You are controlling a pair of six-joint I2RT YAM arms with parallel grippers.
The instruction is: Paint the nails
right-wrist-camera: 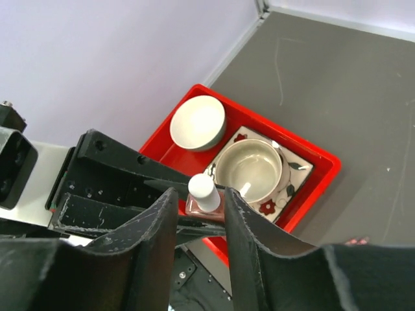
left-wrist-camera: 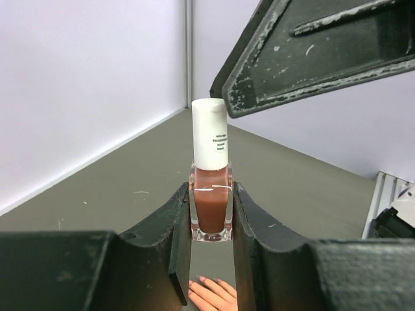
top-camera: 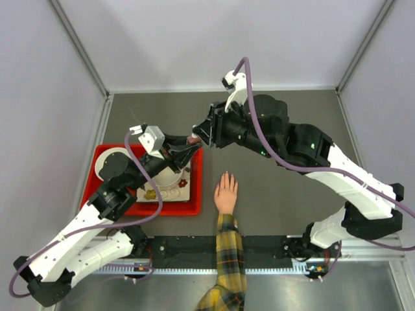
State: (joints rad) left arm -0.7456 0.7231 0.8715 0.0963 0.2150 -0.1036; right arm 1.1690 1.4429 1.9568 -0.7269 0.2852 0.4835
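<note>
A light-skinned hand (top-camera: 225, 193) with a yellow plaid sleeve lies flat on the grey table, fingers pointing away. Its pale nails (left-wrist-camera: 202, 279) show at the bottom of the left wrist view. My left gripper (top-camera: 188, 148) is shut on a nail polish bottle (left-wrist-camera: 211, 204) of brown-red polish with a white cap (left-wrist-camera: 211, 133), held upright above the table. My right gripper (right-wrist-camera: 200, 197) is open, with one jaw on each side of the cap (right-wrist-camera: 203, 189) and small gaps between them. One of its fingers (left-wrist-camera: 311, 52) hangs over the bottle.
A red tray (top-camera: 194, 208) sits at the left. It holds a white bowl (right-wrist-camera: 198, 122) and a larger bowl (right-wrist-camera: 251, 170) on a floral plate. Grey walls enclose the table on three sides.
</note>
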